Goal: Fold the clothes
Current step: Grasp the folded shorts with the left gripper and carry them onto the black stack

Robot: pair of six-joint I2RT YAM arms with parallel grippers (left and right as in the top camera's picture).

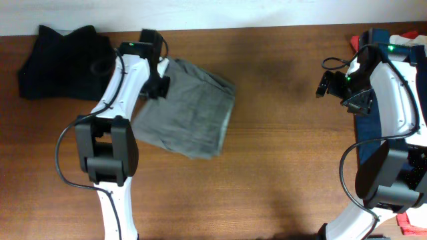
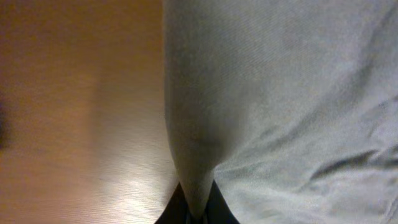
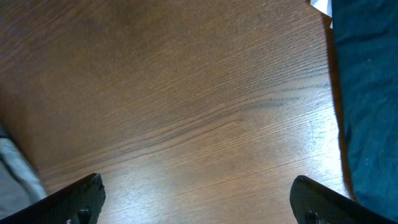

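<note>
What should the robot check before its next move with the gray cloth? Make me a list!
1. Left jaws shut on gray cloth: ok.
2. Right jaws open, holding nothing: ok.
3. Gray cloth fully on the table: not ok, the gripped edge is lifted.
4. Gray cloth lying flat: not ok, it is wrinkled and its edge is pinched up.
5. Black clothes apart from the gray cloth: cannot tell, the left arm hides the gap.
</note>
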